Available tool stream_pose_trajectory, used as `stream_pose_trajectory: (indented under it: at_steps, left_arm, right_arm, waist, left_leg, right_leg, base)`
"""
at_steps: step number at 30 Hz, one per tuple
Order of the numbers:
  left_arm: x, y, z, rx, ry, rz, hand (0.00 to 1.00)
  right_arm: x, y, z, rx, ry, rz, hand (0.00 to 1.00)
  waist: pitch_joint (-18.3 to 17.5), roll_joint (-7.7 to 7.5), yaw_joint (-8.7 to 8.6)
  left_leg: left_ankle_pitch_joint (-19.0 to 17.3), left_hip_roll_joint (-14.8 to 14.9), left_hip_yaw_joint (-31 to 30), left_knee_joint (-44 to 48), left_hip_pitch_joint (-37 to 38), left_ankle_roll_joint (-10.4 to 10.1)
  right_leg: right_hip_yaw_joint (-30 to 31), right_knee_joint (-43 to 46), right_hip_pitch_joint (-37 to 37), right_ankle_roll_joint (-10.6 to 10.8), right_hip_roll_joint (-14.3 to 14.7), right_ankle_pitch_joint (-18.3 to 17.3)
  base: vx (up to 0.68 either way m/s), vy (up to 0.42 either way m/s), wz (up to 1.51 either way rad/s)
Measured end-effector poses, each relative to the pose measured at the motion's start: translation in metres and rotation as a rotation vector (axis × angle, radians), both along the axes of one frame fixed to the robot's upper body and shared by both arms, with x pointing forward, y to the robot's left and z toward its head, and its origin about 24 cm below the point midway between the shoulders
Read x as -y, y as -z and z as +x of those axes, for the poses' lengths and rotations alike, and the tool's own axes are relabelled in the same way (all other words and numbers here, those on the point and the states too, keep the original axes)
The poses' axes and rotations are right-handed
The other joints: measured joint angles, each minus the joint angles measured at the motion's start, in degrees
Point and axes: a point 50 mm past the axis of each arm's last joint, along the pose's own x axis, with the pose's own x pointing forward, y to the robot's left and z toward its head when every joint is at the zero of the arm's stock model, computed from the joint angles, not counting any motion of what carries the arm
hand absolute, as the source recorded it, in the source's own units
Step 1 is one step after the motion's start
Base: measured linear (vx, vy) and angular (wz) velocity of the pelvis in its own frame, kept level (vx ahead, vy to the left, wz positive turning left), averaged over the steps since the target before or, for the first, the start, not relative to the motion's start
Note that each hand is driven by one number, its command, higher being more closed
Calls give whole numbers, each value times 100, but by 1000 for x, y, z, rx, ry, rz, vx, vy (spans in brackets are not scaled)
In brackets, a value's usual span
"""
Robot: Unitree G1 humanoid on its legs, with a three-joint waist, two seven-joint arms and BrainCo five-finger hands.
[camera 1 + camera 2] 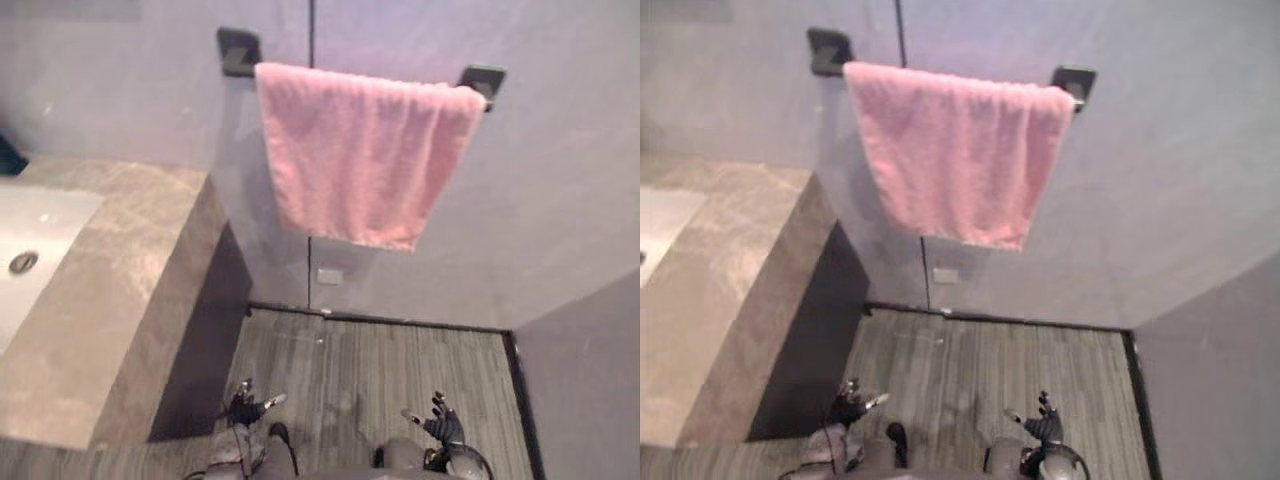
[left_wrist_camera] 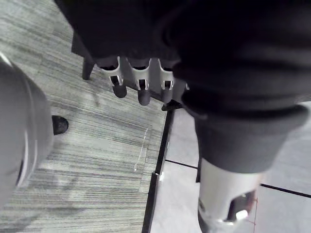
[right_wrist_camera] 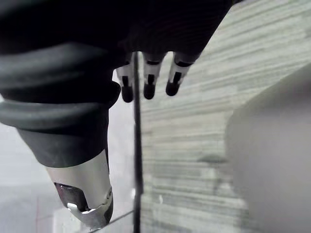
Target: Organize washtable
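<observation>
Judging by the counter [image 1: 120,270], how much of the tidying is left?

Little that I can see. Its stone top lies bare on the part in view, and the sink [image 1: 40,225] set into it at the robot's left holds nothing but its drain [image 1: 23,262]. The rest of the counter runs out of view, so I cannot speak for it.

And the pink towel [image 1: 365,150]?

It hangs over the black rail [image 1: 480,80] on the wall, well above the floor [image 1: 380,350] and to the right of the counter, touching neither. Its lower edge runs on a slant, so it may want straightening.

What are the hands doing?

Both hang low over the floor, far from towel and counter. The left hand [image 1: 245,406] has its fingers [image 2: 141,87] straight and apart from the thumb, holding nothing. The right hand [image 1: 440,422] is the same, fingers [image 3: 148,82] loose and empty.

So which step is this?

Either the work is about finished, or the towel is the last thing to square up, I would guess.
</observation>
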Motion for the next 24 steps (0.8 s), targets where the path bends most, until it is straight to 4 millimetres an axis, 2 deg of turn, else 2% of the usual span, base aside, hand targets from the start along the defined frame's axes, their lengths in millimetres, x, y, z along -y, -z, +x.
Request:
stream_pose_trajectory:
  at_steps: [1, 2, 3, 4, 5, 6, 7, 8, 9, 10, 11, 12, 13, 14, 15, 16, 17, 19, 21, 22, 23, 24]
  left_arm:
    - [1, -2, 3, 11, 0, -3, 0]
    - [3, -2, 3, 12, -2, -7, 0]
    - [6, -1, 1, 9, -11, -20, 0]
    - [10, -1, 1, 12, -20, -29, 0]
    - [11, -1, 2, 15, -23, -30, 0]
    - [12, -1, 1, 16, -35, -38, 0]
    - [16, 1, 0, 5, -35, -49, 0]
    - [19, 1, -1, 6, -31, -55, 0]
    - [25, 1, -1, 6, -9, -64, 0]
    - [29, 1, -2, 7, 0, -71, 0]
    - [30, 1, -2, 11, 0, -73, 0]
    - [30, 0, -1, 12, 4, -74, 0]
    - [32, -1, 2, 21, 21, -72, 0]
    - [32, -2, 2, 24, 29, -70, 0]
    - [32, -2, 2, 29, 37, -71, 0]
    - [32, -1, -1, 22, 38, -75, 0]
    - [32, -1, -1, 18, 43, -77, 0]
    - [32, -1, -2, 15, 50, -75, 0]
    - [31, 2, -3, -5, 60, -65, 0]
    - [26, 5, -5, -28, 67, -49, 0]
    - [22, 8, -7, -52, 76, -36, 0]
    - [18, 9, -10, -65, 78, -23, 0]
  right_arm:
    - [-1, -4, 6, 25, -6, 0, 0]
    - [-1, -5, 9, 36, -9, -2, 0]
    - [0, -6, 12, 45, -14, -8, 0]
    - [0, -7, 13, 46, -17, -10, 0]
    - [0, -7, 14, 47, -19, -10, 0]
    - [-4, -8, 17, 55, -28, -13, 0]
    - [-5, -8, 19, 56, -37, -18, 0]
    - [-5, -7, 16, 50, -34, -20, 0]
    - [0, -3, 4, 16, -26, -30, 0]
    - [2, -1, -6, -4, -22, -36, 0]
    - [3, -2, -5, 1, -25, -45, 0]
    - [6, -3, -4, 4, -27, -60, 0]
    - [10, -3, -5, 1, -22, -76, 0]
    - [11, -3, -6, -2, -22, -78, 0]
    - [13, -2, -8, -8, -23, -81, 0]
    - [12, -1, -10, -17, -26, -78, 0]
    - [9, 2, -13, -39, -26, -67, 0]
    - [9, 4, -15, -50, -21, -64, 0]
    - [11, 8, -16, -76, -11, -56, 0]
    - [11, 12, -17, -99, -5, -43, 0]
    - [5, 15, -19, -120, -15, -23, 0]
    - [2, 16, -18, -123, -18, -16, 0]
  waist:
    - [14, -13, 53]
    - [22, -3, 54]
    - [45, 53, 88]
    - [16, 120, 204]
    - [7, 136, 208]
    - [-13, 153, 223]
    - [84, 309, 180]
    - [82, 377, 143]
    - [111, 402, 136]
    - [67, 463, 162]
    - [69, 478, 161]
    - [145, 380, 116]
    - [181, 315, 82]
    - [186, 294, 83]
    - [181, 285, 48]
    - [181, 317, -25]
    - [177, 324, -53]
    - [173, 313, -37]
    - [150, 348, -140]
    - [115, 282, -163]
    - [39, 174, -145]
    - [-18, 141, -153]
  left_leg:
    - [55, 66, -25, 85, -122, -82]
    - [120, 93, -72, 65, -124, -158]
    - [278, 181, -163, -63, -54, -340]
    - [537, 320, -242, -328, -31, -501]
    - [576, 358, -260, -395, -32, -545]
    - [750, 488, -272, -635, -64, -693]
    - [943, 692, -316, -845, -52, -685]
    - [995, 775, -305, -979, -2, -646]
    - [1011, 877, -300, -1273, 81, -670]
    - [943, 984, -168, -1569, 152, -738]
    - [818, 1058, -14, -1679, 178, -870]
    - [747, 1088, 306, -1627, 98, -869]
    - [749, 996, 468, -1116, 8, -861]
    - [746, 941, 489, -852, 2, -856]
    - [711, 844, 471, -167, -4, -805]
    - [542, 826, 490, 514, 9, -613]
    - [111, 851, 550, 928, 74, -420]
    - [-235, 899, 826, 1289, 151, -310]
    - [-332, 841, 1193, 979, 251, -292]
    - [-316, 598, 1283, 326, 517, -318]
    - [2, 249, 1290, -320, 712, -291]
    - [144, 134, 1266, -583, 763, -272]
  right_leg:
    - [206, -43, 136, 201, 69, -279]
    - [243, 9, 175, 179, 119, -434]
    - [351, 58, 266, 194, 274, -656]
    - [401, -177, 412, 198, 499, -910]
    - [381, -268, 454, 183, 544, -973]
    - [247, -645, 587, 11, 672, -1269]
    - [-27, -613, 598, -65, 894, -1278]
    - [-150, -541, 593, -98, 971, -1289]
    - [-439, -459, 616, -158, 1074, -1320]
    - [-677, -432, 606, -244, 1143, -1277]
    - [-763, -455, 596, -335, 1166, -1240]
    - [-995, -535, 609, -556, 1091, -1165]
    - [-1193, -550, 610, -642, 934, -1129]
    - [-1252, -558, 615, -645, 871, -1122]
    - [-1347, -566, 617, -644, 768, -1103]
    - [-1477, -597, 611, -644, 716, -1056]
    - [-1602, -662, 602, -623, 683, -983]
    - [-1792, -688, 504, -576, 567, -872]
    - [-1986, -834, 558, -435, 515, -740]
    - [-2003, -1182, 694, -308, 484, -581]
    - [-1923, -1570, 744, -281, 439, -347]
    - [-1852, -1722, 759, -259, 414, -236]
  base:
    - [-92, -267, 54]
    - [-188, -435, 60]
    - [-269, -465, 43]
    - [-226, -387, 31]
    - [-280, -410, 23]
    - [-288, -419, 45]
    - [-326, -491, 62]
    - [-262, -372, 93]
    - [-221, -302, 100]
    - [-213, -269, 89]
    - [-185, -188, 81]
    - [-156, -125, 81]
    - [-156, -105, 82]
    - [-149, -79, 67]
    - [-140, -35, 55]
    - [-144, 16, 70]
    - [-85, 60, 62]
    - [-59, 146, 66]
    - [-54, 218, 76]
    - [-20, 157, 51]
    - [-35, 166, 38]
    - [-35, 122, 29]
